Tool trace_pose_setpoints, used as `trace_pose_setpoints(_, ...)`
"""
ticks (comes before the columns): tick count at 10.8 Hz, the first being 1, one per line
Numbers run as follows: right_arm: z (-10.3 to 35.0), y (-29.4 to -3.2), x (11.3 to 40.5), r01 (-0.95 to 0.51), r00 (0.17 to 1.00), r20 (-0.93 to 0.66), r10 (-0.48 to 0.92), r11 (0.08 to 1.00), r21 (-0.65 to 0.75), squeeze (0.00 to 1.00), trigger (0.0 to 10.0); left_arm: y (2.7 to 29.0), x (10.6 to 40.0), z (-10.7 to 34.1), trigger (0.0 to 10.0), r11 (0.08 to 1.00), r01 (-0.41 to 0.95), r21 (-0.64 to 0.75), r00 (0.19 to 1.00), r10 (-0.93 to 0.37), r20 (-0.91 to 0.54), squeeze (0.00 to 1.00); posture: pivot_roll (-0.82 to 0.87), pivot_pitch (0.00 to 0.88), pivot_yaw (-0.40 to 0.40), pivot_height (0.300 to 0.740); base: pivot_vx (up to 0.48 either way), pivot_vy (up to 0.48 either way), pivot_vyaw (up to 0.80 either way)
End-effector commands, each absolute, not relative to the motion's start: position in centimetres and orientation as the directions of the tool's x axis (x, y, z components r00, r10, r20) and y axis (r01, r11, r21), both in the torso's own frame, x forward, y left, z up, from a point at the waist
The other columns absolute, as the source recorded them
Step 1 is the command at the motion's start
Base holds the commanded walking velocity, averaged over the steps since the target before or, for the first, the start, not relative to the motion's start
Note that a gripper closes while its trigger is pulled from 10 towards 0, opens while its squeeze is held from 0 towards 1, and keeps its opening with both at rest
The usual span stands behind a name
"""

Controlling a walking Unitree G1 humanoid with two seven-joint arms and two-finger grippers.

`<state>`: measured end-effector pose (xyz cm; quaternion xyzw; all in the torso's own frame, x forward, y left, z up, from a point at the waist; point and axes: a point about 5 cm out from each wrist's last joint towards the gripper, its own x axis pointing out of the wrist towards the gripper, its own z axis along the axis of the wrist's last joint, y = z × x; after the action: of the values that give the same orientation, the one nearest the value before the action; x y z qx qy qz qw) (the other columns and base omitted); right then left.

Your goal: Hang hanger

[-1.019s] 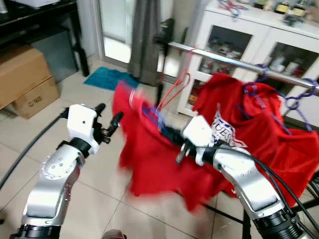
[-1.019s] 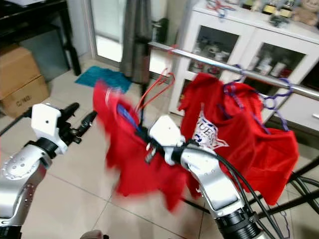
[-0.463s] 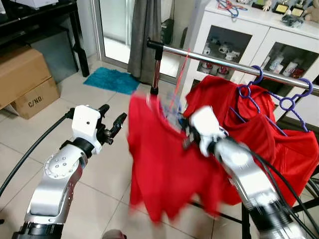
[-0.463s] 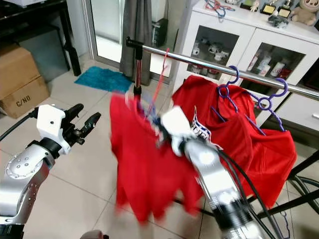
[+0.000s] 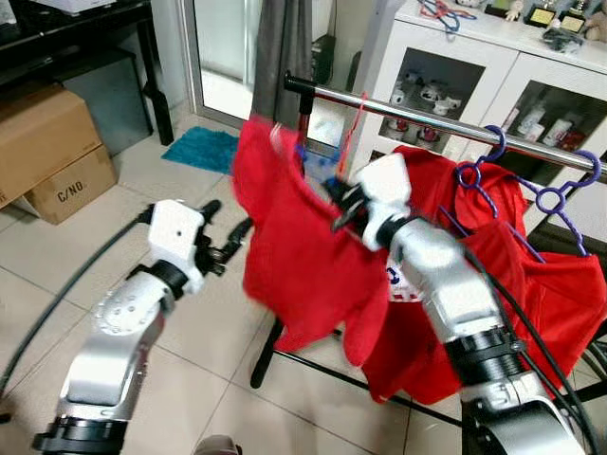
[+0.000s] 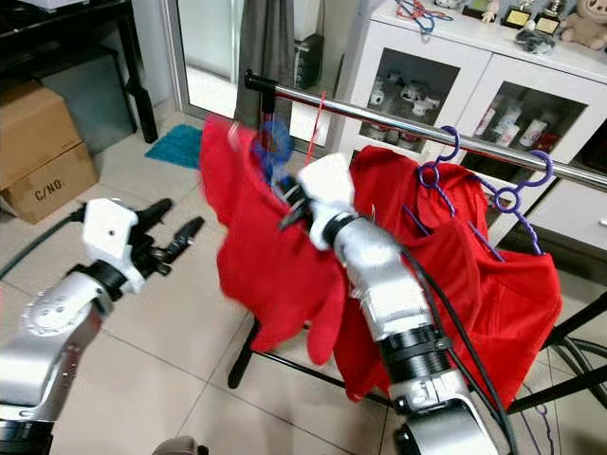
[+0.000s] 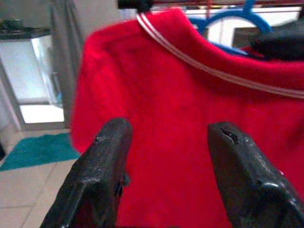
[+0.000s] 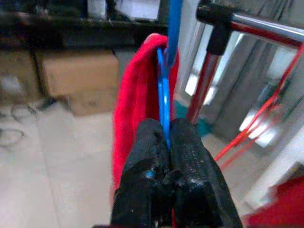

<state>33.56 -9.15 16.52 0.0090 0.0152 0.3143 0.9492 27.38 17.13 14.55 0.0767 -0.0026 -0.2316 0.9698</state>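
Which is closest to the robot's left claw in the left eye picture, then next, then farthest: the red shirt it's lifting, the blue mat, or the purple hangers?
From the left gripper:
1. Red shirt, just beside it toward the rail, held up by the right gripper.
2. Blue mat, on the floor beyond it, by the door.
3. Purple hangers, far along the rail on the robot's right.

Soft matt red cloth T-shirt (image 5: 303, 256) drapes a glossy blue plastic hanger (image 8: 164, 95). The clothes rail (image 6: 398, 133) is polished metal. The right pincer (image 8: 167, 142) fingers are rough, textured black.
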Motion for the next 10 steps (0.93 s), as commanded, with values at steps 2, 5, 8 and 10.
trace_pose_setpoints(2,19.5,-9.8,31.6,-0.768,0.640,0.094,0.763,0.639,0.038,0.00,10.0,16.2,27.3,14.4,10.0,0.858,0.498,0.124,0.866,-0.499,-0.028,0.00,0.03,0.000,-0.076,0.740,0.000,0.000,0.00)
trace_pose_setpoints(5,16.1,-11.4,26.0,-0.914,0.404,-0.161,0.900,0.402,-0.050,0.00,10.0,15.7,26.7,13.9,10.0,0.853,0.513,0.099,0.858,-0.513,-0.024,0.00,0.02,0.000,-0.067,0.740,0.000,0.000,0.00)
trace_pose_setpoints(8,13.5,-12.1,25.0,-0.886,0.457,-0.288,0.842,0.459,-0.064,0.00,10.0,15.5,26.6,13.4,10.0,0.852,0.513,0.100,0.858,-0.512,-0.042,0.00,0.03,0.000,-0.064,0.740,0.000,0.000,0.00)
trace_pose_setpoints(10,11.9,-11.8,25.1,-0.821,0.558,-0.273,0.784,0.570,-0.042,0.00,10.0,15.6,26.6,12.7,10.0,0.870,0.482,0.104,0.876,-0.478,-0.067,0.00,0.03,0.000,-0.067,0.740,0.000,0.000,0.00)
